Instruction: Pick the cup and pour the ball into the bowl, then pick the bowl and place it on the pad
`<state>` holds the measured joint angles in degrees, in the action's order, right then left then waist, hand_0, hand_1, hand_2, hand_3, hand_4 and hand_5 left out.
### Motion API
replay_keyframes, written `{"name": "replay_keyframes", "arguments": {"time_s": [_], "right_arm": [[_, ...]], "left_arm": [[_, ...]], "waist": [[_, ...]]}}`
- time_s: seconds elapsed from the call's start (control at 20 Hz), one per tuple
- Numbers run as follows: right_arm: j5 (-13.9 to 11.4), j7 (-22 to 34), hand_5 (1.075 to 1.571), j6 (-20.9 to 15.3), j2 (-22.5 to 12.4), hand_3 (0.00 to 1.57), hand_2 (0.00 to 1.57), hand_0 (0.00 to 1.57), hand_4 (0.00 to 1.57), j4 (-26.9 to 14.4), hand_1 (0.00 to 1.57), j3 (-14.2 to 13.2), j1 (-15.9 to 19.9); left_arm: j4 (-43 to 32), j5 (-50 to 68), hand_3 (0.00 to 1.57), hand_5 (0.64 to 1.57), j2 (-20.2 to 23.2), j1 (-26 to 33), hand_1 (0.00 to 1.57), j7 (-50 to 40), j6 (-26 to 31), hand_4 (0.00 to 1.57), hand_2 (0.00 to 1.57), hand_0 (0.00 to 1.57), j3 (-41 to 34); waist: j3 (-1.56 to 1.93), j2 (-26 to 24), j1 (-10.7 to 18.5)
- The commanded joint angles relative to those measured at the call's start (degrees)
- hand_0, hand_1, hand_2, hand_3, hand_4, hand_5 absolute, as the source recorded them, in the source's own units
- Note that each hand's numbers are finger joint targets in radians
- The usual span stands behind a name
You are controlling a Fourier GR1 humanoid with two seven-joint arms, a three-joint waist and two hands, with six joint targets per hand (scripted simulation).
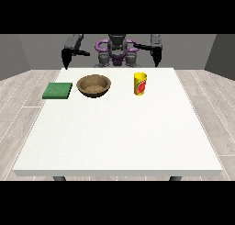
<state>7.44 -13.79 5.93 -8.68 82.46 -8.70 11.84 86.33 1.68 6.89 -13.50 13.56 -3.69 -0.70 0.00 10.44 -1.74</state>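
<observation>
A yellow cup with a red mark stands upright on the white table, right of centre near the far edge. Left of it sits a brown wooden bowl. A flat green pad lies further left, close to the table's left edge. No ball shows; the cup's inside is hidden. The hand at the view's left hangs above the table's far left corner, away from the pad. The hand at the view's right hangs beyond the far edge, behind and right of the cup. Neither hand touches anything.
The robot's torso stands behind the table's far edge. A wide stretch of white tabletop lies between the objects and the near edge. Grey wooden floor surrounds the table.
</observation>
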Motion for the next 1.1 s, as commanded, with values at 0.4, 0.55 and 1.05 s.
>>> {"name": "replay_keyframes", "arguments": {"time_s": [0.4,0.55,1.05], "right_arm": [[3.1,-4.3,1.563,7.0,-5.2,0.0,0.0,0.0,0.0,-7.7,0.0,-3.5,4.3],[3.3,-6.9,1.563,6.6,-5.1,0.0,0.0,0.0,0.0,-11.1,0.0,-4.7,6.4],[4.4,-10.3,1.559,10.7,-8.9,0.0,0.0,0.0,0.0,-15.7,0.0,-7.0,6.8]], "left_arm": [[-19.9,-5.2,0.0,1.233,-4.8,-5.7,0.0,16.0,-7.0,0.0,0.0,0.0,-2.8],[-25.1,-2.7,0.0,1.249,-2.9,-11.6,0.0,18.7,-5.0,0.0,0.0,0.0,-6.1],[-40.6,-1.4,0.0,1.219,0.0,-14.9,0.0,28.4,-2.6,0.0,0.0,0.0,-10.2]], "waist": [[-0.02,3.3,-4.5],[-0.02,5.5,-3.9],[-0.03,6.1,-4.6]]}}
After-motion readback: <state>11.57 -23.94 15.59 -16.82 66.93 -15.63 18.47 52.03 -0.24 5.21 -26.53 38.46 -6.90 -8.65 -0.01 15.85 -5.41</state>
